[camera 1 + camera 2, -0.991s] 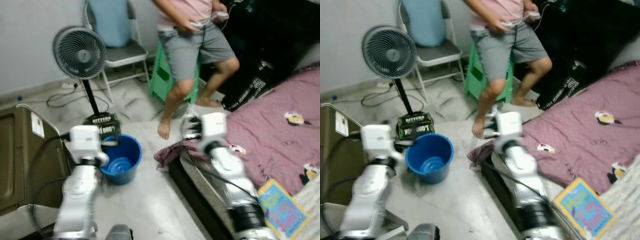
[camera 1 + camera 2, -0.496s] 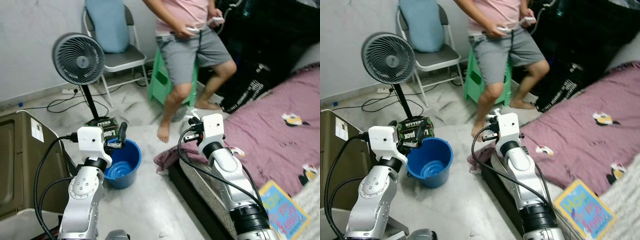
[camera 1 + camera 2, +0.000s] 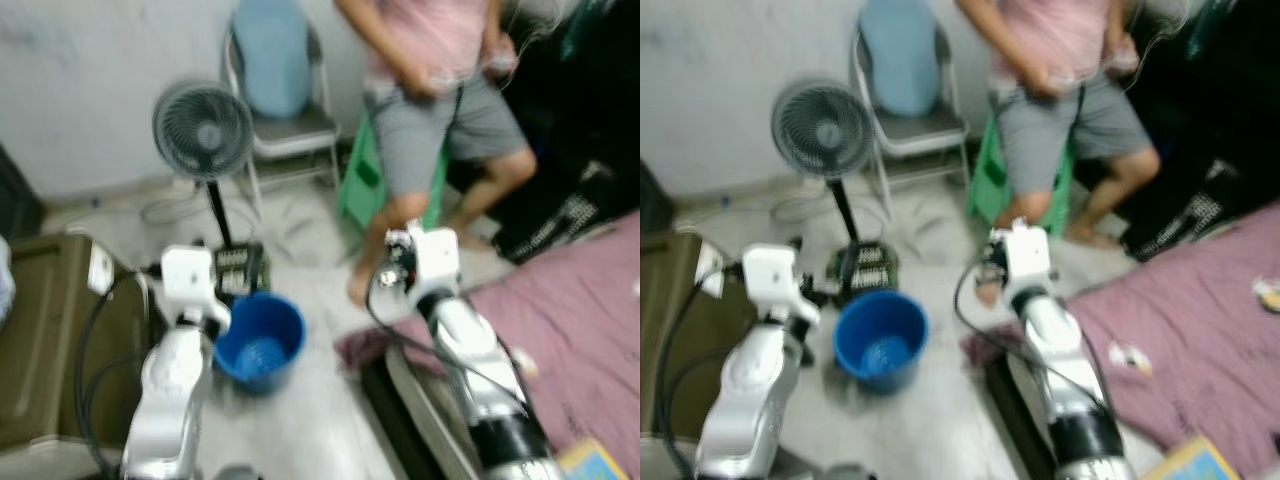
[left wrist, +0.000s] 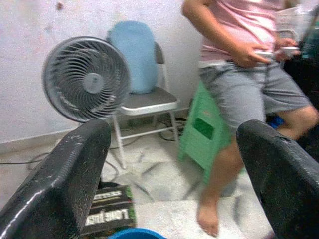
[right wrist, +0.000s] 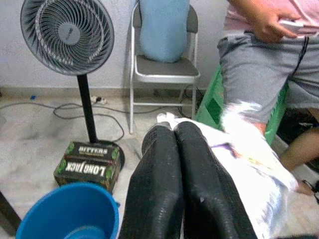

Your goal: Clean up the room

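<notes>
A bed with a mauve cover [image 3: 590, 330] occupied the robot's right side of the blurred head views, and a dark olive case [image 3: 40, 340] stood at its left. A person [image 3: 1065, 90] in a pink top and grey shorts sat on a green stool [image 5: 212, 102] at the far side, holding a white device in both hands. A grey folding chair [image 5: 164, 69] with a pale blue cushion [image 5: 163, 27] stood against the wall, with a pedestal fan [image 5: 67, 35] beside it and a green-and-black box [image 5: 89, 164] resting on the fan's base. A blue bucket [image 3: 880, 340] sat on the pale floor between the two arms, just in front of that box. The left gripper [image 4: 174, 179] was raised near the bucket, its two fingers spread wide with nothing between them. The right gripper [image 5: 178, 149] was raised above the bed's edge, fingers pressed together on a crumpled white wrapper [image 5: 251, 164] with faint coloured print, held in the air beyond the bucket's rim.
</notes>
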Tool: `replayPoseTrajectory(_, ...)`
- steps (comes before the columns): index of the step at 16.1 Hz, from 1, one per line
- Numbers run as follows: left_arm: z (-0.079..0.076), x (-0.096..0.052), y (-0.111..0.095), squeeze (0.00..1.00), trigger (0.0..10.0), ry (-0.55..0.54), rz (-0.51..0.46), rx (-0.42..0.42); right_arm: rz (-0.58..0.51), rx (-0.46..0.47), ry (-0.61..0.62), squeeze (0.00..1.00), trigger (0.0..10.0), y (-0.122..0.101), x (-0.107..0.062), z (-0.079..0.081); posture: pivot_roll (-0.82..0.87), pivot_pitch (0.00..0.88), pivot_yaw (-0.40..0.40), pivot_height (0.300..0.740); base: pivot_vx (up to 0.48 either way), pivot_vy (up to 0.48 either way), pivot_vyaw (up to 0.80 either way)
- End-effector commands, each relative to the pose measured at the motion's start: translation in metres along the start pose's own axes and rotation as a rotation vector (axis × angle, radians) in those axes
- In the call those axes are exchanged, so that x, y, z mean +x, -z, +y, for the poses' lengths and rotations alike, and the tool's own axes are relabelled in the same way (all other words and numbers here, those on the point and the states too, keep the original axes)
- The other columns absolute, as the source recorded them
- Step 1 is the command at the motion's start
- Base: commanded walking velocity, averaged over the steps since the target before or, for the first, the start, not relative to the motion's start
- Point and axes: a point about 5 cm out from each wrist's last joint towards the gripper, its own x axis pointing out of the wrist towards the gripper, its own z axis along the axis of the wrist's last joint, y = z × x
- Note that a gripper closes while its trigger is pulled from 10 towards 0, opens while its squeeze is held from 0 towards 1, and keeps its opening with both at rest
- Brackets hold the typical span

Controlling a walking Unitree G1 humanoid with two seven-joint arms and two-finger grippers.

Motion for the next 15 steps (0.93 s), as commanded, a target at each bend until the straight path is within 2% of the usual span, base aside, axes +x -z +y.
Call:
replayPoseTrajectory(1, 0.0071, 0.0001, -0.0016, 0.0, 10.0, -0.021, -0.001, 0.013, -0.035, 0.006, -0.026, 0.0, 10.0, -0.0091, 0.0048, 0.0085, 0.04, 0.0, -0.05, 0.74, 0.349, 0.0, 0.0)
replayPoseTrajectory(4, 0.0073, 0.0016, -0.0012, 0.0, 10.0, -0.041, 0.004, 0.015, -0.04, 0.004, -0.03, 0.0, 10.0, -0.0098, 0.0047, 0.0085, 0.04, 0.0, -0.049, 0.74, 0.109, 0.0, 0.0)
replayPoseTrajectory(15, 0.007, 0.0032, -0.0021, 0.0, 10.0, -0.038, 0.001, 0.017, -0.044, 0.002, -0.032, 0.0, 10.0, -0.0103, 0.0049, 0.0094, 0.04, 0.0, -0.048, 0.74, 0.0, 0.0, 0.76)
